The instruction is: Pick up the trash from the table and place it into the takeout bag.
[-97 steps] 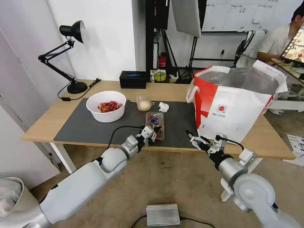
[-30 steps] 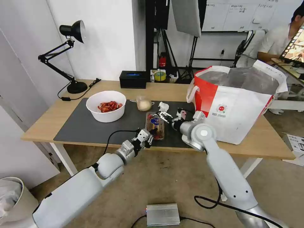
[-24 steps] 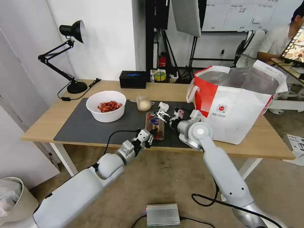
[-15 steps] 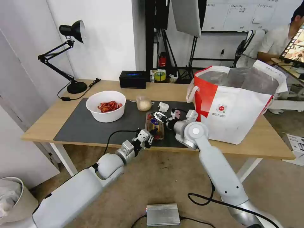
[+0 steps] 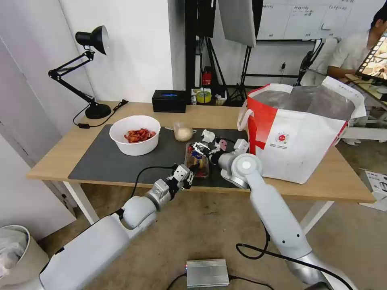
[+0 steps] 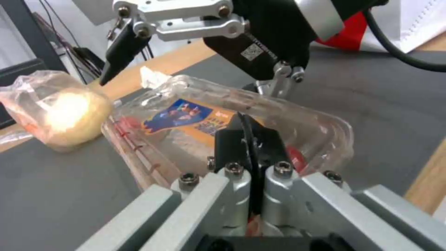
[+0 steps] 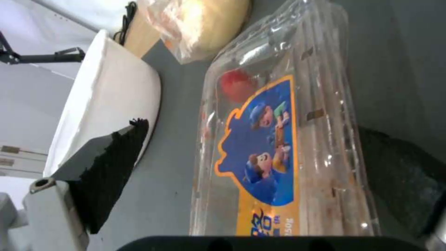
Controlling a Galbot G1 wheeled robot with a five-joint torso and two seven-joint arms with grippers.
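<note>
Takeout bag (image 5: 300,137), white with red side panels and a foil lining, stands open on the right end of the light-wood bench (image 5: 52,159), its front edge just beside the dark grey mat (image 5: 109,161) that carries the leftovers. On the mat's left part sits the white round bowl (image 5: 136,135) of red shells. Near the mat's middle front lies the clear hinged tray (image 5: 197,159) with red tomatoes under a blue and orange label, seen closer in the left wrist view (image 6: 223,122) and the right wrist view (image 7: 278,139). Behind the tray, toward the far edge of the mat, rests the clear plastic bag holding a beige lump, and just right of it the crumpled white tissue (image 5: 208,135).

Right tool (image 5: 201,147) hangs over the far end of the tray, its fingers spread wide; the left wrist view shows one dark fingertip (image 6: 122,52) raised clear above the lid while the other finger comes down at the tray's far side. Left tool (image 5: 189,172) sits at the tray's near edge by the front of the bench, its two black fingers (image 6: 251,143) pressed together with nothing visibly between them, the tips reaching in over the tray's lid.
</note>
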